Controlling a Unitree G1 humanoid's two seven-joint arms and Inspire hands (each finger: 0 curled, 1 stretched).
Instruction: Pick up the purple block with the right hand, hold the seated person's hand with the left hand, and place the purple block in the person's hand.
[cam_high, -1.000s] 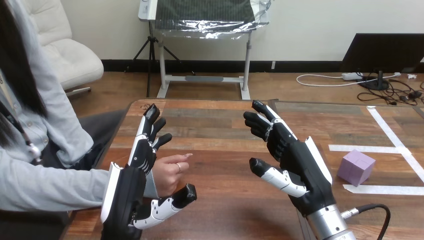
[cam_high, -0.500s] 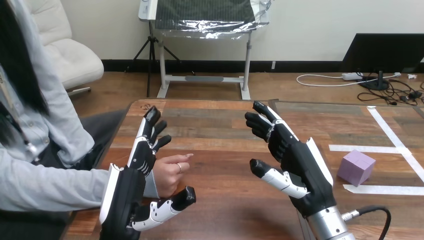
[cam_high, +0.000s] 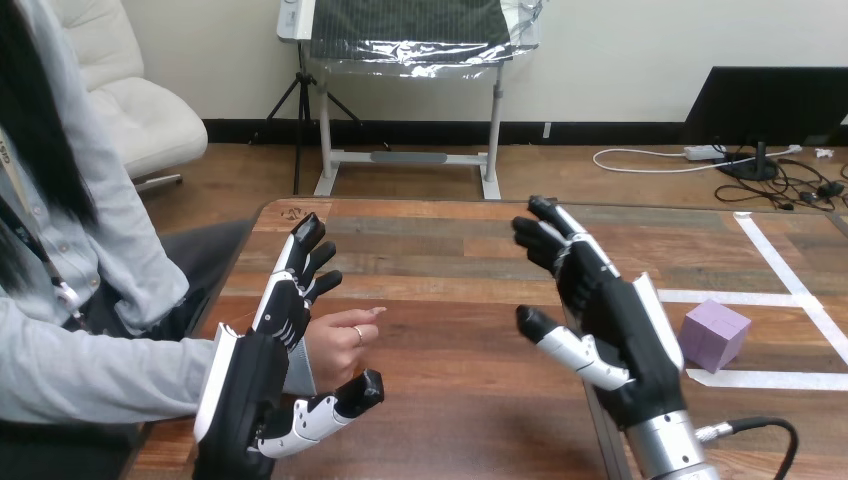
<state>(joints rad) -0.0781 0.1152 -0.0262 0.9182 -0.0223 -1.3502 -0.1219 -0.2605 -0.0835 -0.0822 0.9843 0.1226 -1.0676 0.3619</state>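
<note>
The purple block (cam_high: 714, 336) sits on the wooden bench (cam_high: 450, 262) near its right edge, in the same place as half a second ago. It lies between two strips of white tape (cam_high: 762, 379), and nothing is touching it.

The right hand (cam_high: 625, 340) has shifted toward the bench's right edge since the earlier frames. Its white back shell now appears just beside the block, where before a clear strip of bench showed between them. Its fingers (cam_high: 572, 252) are spread and nearly straight, the thumb stands out to the side, and the hand grasps nothing. It is raised above the bench with the palm turned toward the left side.

The left hand (cam_high: 243, 398) is near the bench's front left corner and has barely moved. Its fingers (cam_high: 290, 292) point straight away from the robot and close on nothing, and its thumb has dropped slightly. The person's hand (cam_high: 338, 346) reaches in from the left edge, loosely curled, where it was before. It lies on the bench beneath the raised left hand, not touching it, and only appears between the straight fingers and the thumb, which does not curl round it.
</note>
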